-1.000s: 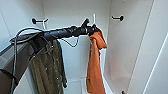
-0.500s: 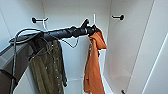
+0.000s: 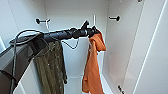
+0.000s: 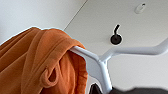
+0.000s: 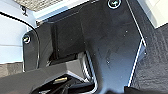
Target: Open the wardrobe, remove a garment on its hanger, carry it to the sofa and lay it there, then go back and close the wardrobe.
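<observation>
Comparing with half a second back, the orange hooded sweatshirt point(image 3: 93, 62) is hanging about as high and no closer to the open white wardrobe's point(image 3: 75, 17) middle, while the olive-green garment point(image 3: 51, 67) by the wardrobe's left wall is staying where it was. The thin white hanger point(image 4: 102, 67) is mostly covered in the head view, its hook point(image 3: 94, 20) showing as a pale line above the arm's tip; in the left wrist view its far shoulder is running off the frame and its stem is sinking behind a dark edge. The left gripper point(image 3: 92, 31) is blurred against the cloth, but its claw is pinching the hanger. The left arm is reaching in from the lower left, stretched nearly level across the wardrobe's interior a little below the black wall pegs point(image 3: 114, 18), with the sweatshirt draping straight down from its tip toward the wardrobe's floor, its hem cut off.
</observation>
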Tool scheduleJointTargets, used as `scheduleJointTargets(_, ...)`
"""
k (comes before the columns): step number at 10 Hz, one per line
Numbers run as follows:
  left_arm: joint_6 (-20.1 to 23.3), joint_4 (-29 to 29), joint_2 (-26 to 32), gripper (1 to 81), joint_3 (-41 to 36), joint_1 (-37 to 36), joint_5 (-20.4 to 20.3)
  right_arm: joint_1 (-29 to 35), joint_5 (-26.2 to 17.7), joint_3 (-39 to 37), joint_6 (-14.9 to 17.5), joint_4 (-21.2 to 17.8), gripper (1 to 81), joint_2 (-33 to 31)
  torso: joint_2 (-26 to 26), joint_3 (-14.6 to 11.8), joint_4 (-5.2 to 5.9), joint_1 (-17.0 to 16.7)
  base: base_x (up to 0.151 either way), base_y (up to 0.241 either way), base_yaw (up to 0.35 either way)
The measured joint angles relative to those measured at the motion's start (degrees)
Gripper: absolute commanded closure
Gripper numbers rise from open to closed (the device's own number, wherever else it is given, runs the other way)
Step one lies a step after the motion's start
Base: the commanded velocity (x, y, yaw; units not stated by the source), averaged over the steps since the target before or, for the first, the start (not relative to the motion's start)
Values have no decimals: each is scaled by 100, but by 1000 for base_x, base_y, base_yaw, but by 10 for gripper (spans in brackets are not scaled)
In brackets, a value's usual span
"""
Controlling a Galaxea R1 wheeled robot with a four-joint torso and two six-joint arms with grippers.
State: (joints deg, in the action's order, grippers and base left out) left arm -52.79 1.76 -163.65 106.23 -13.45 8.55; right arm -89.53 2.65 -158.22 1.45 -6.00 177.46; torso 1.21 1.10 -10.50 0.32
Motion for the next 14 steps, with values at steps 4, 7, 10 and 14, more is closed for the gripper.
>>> scheduleJointTargets(4, 1, 13, -57, 811, -63, 129, 7, 2, 0, 0, -2, 0, 10, -2, 0, 0, 0, 0, -116, 0, 0)
scheduleJointTargets(7, 1, 17, -226, 811, -63, 152, 0, 4, -1, 1, 0, 0, 10, 2, -2, 0, 0, 0, -124, 0, 0)
scheduleJointTargets(10, 22, 48, -540, 811, -68, 383, -80, -9, -6, 6, -2, 0, 10, -2, 0, -2, 0, -2, -129, 0, 0)
scheduleJointTargets(14, 37, 77, -472, 811, -522, 513, -158, 0, -9, 20, -5, -1, 10, -2, 0, -2, -2, -2, -103, 0, 0)
